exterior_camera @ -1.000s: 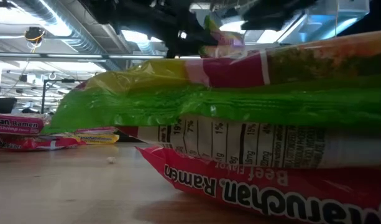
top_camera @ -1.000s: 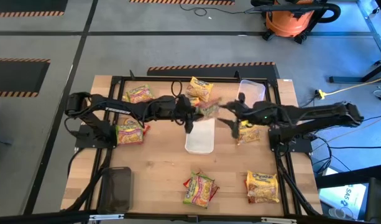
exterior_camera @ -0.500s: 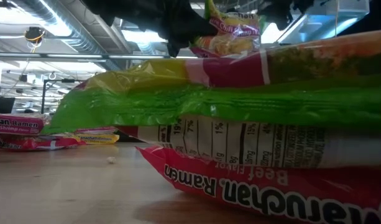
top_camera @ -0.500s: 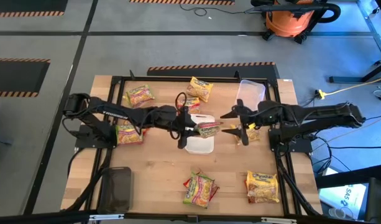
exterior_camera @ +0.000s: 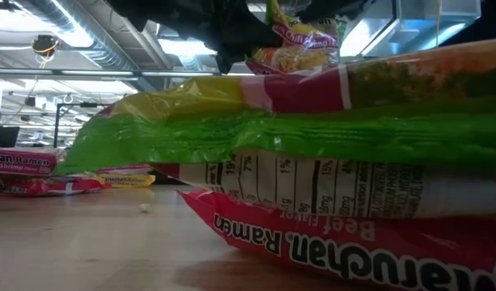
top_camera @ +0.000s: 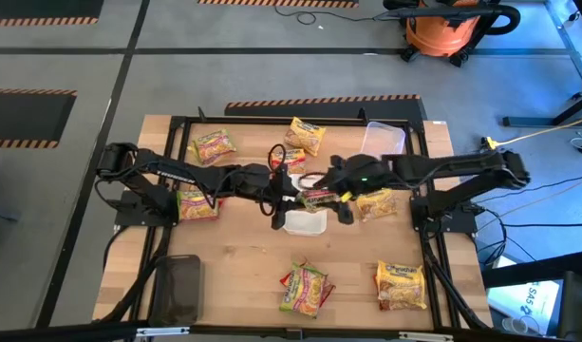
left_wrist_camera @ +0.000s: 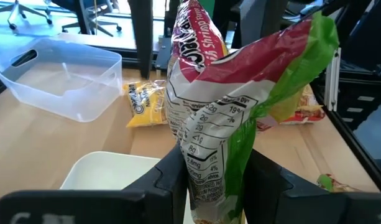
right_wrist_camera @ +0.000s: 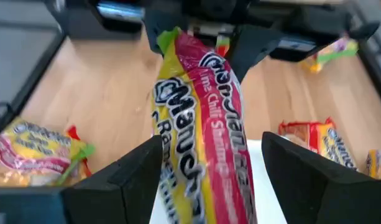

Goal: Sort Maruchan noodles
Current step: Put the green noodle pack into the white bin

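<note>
My left claw (left_wrist_camera: pixel 209 180) clenches the Lime Chili Shrimp packet (left_wrist_camera: pixel 230 93) upright; my right claw (right_wrist_camera: pixel 206 168) straddles it, released.

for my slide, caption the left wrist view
Left gripper pinching a red-green crinkly ramen packet above a white tray.

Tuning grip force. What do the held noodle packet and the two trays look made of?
Noodle packet: thin glossy printed plastic film, creased and crumpled.
White tray: opaque matte, probably moulded plastic.
Clear tray: translucent, looks like rigid plastic; the table shows through its walls.
</note>
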Robot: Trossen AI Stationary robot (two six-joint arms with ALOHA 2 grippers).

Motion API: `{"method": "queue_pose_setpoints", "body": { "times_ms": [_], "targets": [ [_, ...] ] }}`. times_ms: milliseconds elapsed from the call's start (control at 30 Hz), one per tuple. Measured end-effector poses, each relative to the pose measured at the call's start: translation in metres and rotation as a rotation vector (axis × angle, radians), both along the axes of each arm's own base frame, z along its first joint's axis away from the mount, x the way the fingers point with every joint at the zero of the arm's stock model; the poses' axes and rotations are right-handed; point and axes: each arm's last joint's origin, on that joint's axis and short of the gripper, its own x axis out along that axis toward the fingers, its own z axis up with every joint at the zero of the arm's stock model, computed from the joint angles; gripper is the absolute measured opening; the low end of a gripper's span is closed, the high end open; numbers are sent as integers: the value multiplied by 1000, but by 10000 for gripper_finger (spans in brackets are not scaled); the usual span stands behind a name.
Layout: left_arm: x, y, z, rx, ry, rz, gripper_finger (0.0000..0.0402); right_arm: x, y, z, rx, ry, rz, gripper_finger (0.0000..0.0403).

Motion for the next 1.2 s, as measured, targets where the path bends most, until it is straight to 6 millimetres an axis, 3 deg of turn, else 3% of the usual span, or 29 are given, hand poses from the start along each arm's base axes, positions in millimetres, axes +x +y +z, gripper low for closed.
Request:
{"method": "queue_pose_setpoints", "body": {
  "times_ms": [133,300,600,833,1067,1200],
  "targets": [
    [0,0,-1,0,8,0,105,15,1,-6,-22,136,14,253],
    [-1,0,-2,1,20,-1,105,24,2,-12,-4,178,45,235],
    [-1,1,-2,18,19,48,139,20,1,-9,-6,173,44,86],
    [-11,3,5,-1,68,93,183,19,0,-6,-59,155,17,83],
    [-47,-5,16,37,249,145,186,18,-2,5,-107,134,-38,98],
    [-63,-20,3,57,309,95,187,18,-10,4,-113,136,-72,86]
  ]
}}
